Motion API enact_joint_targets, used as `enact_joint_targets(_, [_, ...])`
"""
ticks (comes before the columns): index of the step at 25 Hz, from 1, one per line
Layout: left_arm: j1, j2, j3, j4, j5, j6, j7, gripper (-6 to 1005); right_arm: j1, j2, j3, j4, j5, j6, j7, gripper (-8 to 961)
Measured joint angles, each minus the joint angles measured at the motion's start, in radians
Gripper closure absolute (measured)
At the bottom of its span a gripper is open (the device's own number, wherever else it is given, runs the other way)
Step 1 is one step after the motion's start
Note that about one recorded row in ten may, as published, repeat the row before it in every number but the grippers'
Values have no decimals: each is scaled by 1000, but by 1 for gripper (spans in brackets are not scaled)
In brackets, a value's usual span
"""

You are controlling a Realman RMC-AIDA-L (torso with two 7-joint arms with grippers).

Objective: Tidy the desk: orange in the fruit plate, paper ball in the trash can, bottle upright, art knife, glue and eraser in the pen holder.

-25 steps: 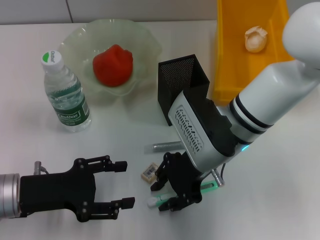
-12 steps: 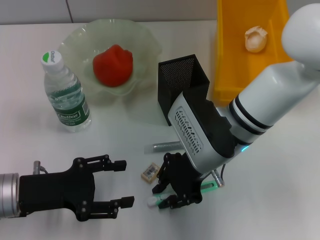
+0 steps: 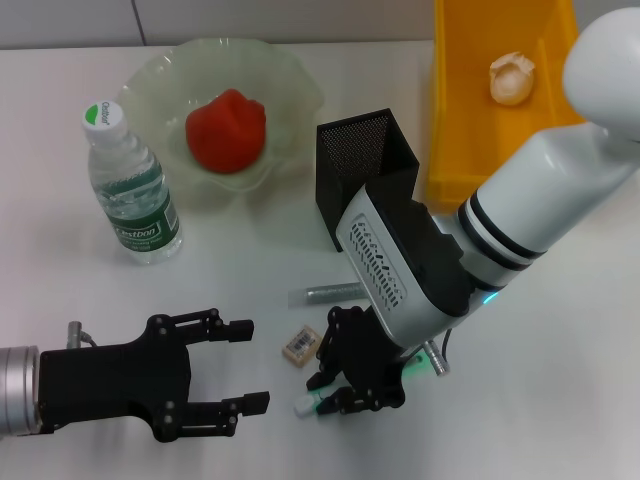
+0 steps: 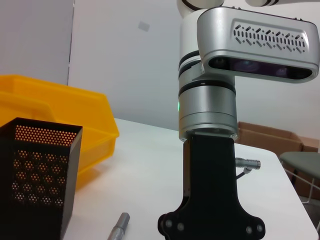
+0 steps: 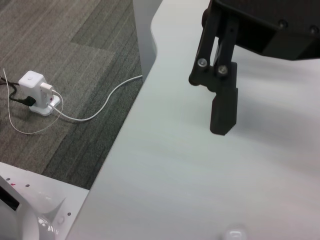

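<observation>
My right gripper [image 3: 328,393] is low over the table's front middle, its fingers closed around a green glue stick [image 3: 415,371] with a white tip. The small eraser [image 3: 299,344] lies just left of it. A grey metal art knife [image 3: 325,293] [image 4: 117,227] lies between it and the black mesh pen holder [image 3: 365,170] [image 4: 35,175]. The orange [image 3: 227,130] sits in the green glass fruit plate [image 3: 290,80]. The bottle [image 3: 130,185] stands upright. The paper ball [image 3: 511,78] lies in the yellow trash can [image 3: 460,110]. My left gripper [image 3: 250,367] rests open at the front left.
The right forearm [image 3: 520,220] reaches down from the right, across the front of the pen holder. The right wrist view shows a left gripper finger [image 5: 223,107], the table's curved edge [image 5: 125,125], and a white power adapter [image 5: 36,90] with its cable on the carpet.
The right gripper's fingers have drawn together around the green glue stick, and its white tip has shifted slightly. The left arm has stayed still.
</observation>
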Motion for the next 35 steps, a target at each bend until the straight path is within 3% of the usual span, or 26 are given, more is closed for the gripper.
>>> enact_joint_targets(8, [1,0,0,0,0,0,0,216,-1,0,1,2,0,-1,0,780])
enact_joint_targets(15, [4,2,-13,0,0,4,0,216,-19,-3,31,-21,0,-42,0,780])
enact_joint_targets(35, [8,-2,-53,0,-2,49,0,216,-205,-18,622,-22,-10,-358,-196,779])
